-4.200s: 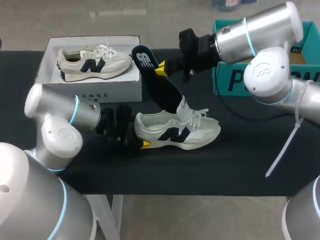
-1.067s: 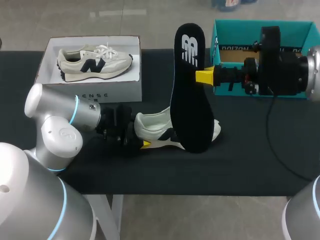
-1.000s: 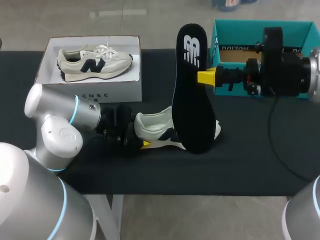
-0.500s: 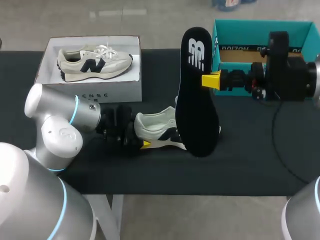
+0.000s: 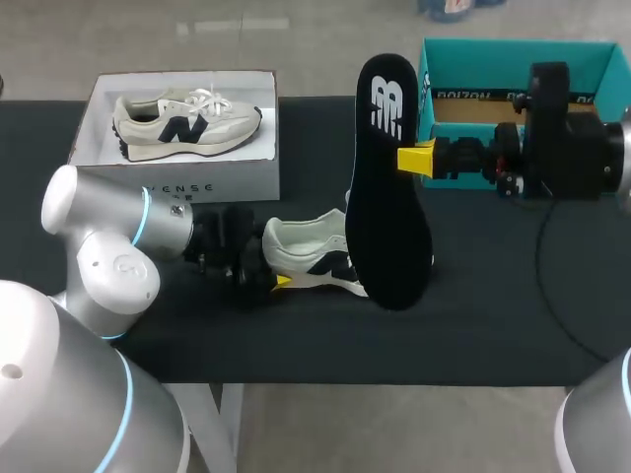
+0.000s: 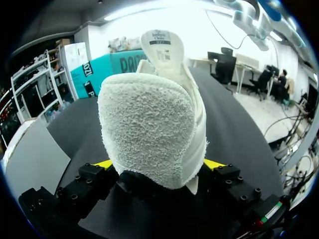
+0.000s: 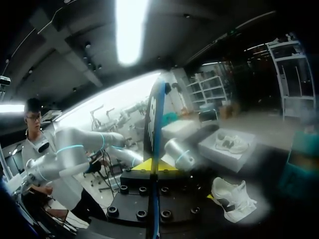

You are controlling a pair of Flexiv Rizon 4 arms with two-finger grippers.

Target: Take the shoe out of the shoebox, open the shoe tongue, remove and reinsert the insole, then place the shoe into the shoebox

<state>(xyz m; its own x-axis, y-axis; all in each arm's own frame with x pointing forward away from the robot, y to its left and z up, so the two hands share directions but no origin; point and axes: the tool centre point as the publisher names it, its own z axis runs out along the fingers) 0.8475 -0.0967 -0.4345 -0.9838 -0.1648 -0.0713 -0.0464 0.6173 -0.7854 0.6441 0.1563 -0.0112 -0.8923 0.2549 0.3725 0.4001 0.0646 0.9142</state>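
A white sneaker [image 5: 306, 251] with a dark logo lies on the black table, its toe hidden behind the insole. My left gripper [image 5: 260, 266] stands open at its heel. In the left wrist view the fuzzy heel [image 6: 149, 124] fills the space between the gripper's [image 6: 158, 165] spread yellow tips. My right gripper [image 5: 419, 158] is shut on the edge of the black insole [image 5: 386, 187] and holds it upright above the sneaker. The right wrist view shows the insole [image 7: 152, 124] edge-on between the pinched tips [image 7: 152, 165]. The white shoebox [image 5: 177, 177] sits at the back left.
A second white sneaker [image 5: 182, 120] lies inside the shoebox. A teal cardboard box [image 5: 444, 59] stands at the back right, behind my right gripper. A black cable [image 5: 552, 296] trails over the table's right side.
My right gripper carried the insole slightly to the right. My left gripper's fingers spread wider at the heel and the arm drew back a little to the left.
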